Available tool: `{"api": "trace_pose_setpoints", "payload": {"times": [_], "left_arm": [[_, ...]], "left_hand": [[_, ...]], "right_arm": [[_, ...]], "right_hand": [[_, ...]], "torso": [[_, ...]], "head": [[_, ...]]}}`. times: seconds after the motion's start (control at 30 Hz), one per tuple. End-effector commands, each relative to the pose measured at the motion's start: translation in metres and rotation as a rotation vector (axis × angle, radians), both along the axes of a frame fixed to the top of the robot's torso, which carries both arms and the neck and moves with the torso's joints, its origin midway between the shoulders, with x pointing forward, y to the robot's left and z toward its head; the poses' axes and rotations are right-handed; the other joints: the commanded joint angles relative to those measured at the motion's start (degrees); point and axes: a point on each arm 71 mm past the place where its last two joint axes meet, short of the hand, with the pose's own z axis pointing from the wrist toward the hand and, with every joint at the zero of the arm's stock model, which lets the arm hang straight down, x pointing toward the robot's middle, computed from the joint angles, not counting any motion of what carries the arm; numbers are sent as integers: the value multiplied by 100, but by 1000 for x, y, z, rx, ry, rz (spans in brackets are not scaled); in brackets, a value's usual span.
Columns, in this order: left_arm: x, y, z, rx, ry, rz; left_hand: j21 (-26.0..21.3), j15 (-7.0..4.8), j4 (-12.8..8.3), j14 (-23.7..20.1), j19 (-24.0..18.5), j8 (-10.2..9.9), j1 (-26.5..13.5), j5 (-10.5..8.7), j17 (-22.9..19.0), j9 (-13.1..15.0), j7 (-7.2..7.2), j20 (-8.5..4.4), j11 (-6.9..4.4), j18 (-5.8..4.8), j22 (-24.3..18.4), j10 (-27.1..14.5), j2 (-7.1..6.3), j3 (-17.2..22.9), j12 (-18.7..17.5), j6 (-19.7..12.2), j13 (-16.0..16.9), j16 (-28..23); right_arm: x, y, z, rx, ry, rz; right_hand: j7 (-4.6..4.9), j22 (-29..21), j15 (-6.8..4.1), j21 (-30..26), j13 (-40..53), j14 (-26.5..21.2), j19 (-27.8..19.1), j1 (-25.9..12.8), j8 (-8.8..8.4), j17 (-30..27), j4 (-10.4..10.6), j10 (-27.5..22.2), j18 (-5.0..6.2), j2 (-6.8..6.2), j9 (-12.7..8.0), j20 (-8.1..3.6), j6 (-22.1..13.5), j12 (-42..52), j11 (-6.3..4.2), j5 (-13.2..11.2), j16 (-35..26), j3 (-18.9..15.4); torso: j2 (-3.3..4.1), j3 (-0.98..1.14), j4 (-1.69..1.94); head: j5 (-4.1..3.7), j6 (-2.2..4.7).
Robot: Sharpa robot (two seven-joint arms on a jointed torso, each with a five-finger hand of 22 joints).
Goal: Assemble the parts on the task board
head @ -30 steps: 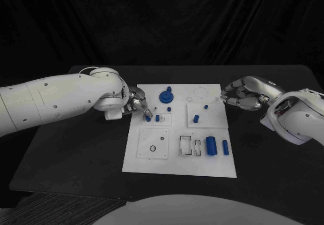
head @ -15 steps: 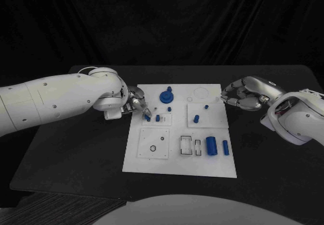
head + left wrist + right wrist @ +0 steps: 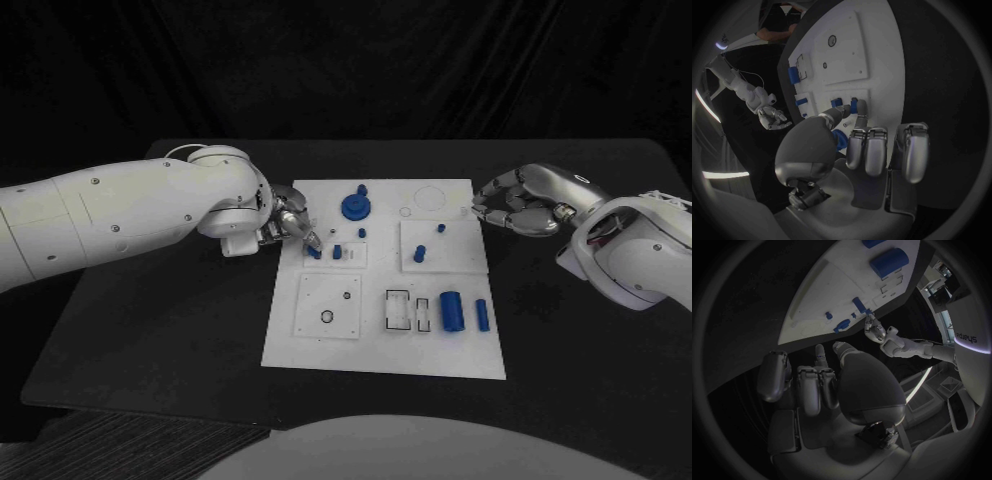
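Item: task board (image 3: 433,345), white plate, centre of the black tabletop (image 3: 159,330).

Left hand (image 3: 289,226): at the board's left edge, fingers reaching over the rim toward a small raised white block. Fingertips (image 3: 856,119) close around a small blue peg (image 3: 315,252) standing at that block's left side; the left wrist view shows the peg between thumb and finger, so it reads as pinched. A second short blue peg (image 3: 336,252) stands just beside it, on the side away from the hand.

Right hand (image 3: 522,212): just off the board's right edge near the far corner, fingers curled in, nothing in them.

Governing relation: the pinched peg stands upright, long axis square to the board, directly under the left fingertips. The left hand is on it; the right hand is well apart, across the full width of the board. Judged: any seating move runs straight down along the peg's axis.

Other parts on the board:
- blue round knobbed part (image 3: 355,206), beyond the block, toward the far edge
- blue cylinder (image 3: 451,309) and slimmer blue bar (image 3: 480,315), lying flat near the right edge, long axes running near to far
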Motion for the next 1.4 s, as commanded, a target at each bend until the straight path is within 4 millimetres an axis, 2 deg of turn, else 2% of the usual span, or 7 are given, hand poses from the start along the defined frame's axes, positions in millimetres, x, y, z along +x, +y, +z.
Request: {"api": "trace_pose_setpoints", "payload": {"times": [0.03, 0.53, 1.4], "left_arm": [[-2, -1, -2, -4, 10, -9], [-3, -2, -5, -5, 13, -6], [-10, -1, -1, -55, -55, 43]], "left_hand": [[-31, -40, -180, 585, 309, 5, -12, -4, 1509, 6, -25, -40, -34, 36, 1354, 607, 50, 216, -3, 1, 1503, 15], [-56, -40, -181, 585, 293, 4, -14, -8, 1509, 6, -24, -39, -34, 43, 1345, 607, 55, 220, -3, 0, 1503, 15], [-78, -40, -199, 585, 279, 14, 3, 4, 1509, 11, -22, -39, -34, 49, 1337, 607, 101, 263, -3, 16, 1503, 15]], "right_arm": [[0, -2, -2, 8, 23, -23], [1, -2, -3, 16, 30, -28], [0, -4, -4, 14, 33, -31]], "right_hand": [[7, 931, -9, -27, 1486, 591, -33, 74, -18, 1510, 1, 590, 63, -2, -6, -5, -20, 0, 5, 30, 15, 23], [9, 930, -10, -31, 1483, 591, -33, 86, -17, 1510, -6, 587, 64, -2, -6, -6, -19, -3, 6, 41, 15, 30], [11, 926, -10, -48, 1479, 591, -38, 100, -15, 1510, -14, 584, 66, 0, -6, -6, -16, -6, 6, 59, 15, 40]], "torso": [[-1, 0, -2], [-2, 6, -10], [4, 1, -3]], "head": [[0, -1], [12, -1], [16, -1]]}}
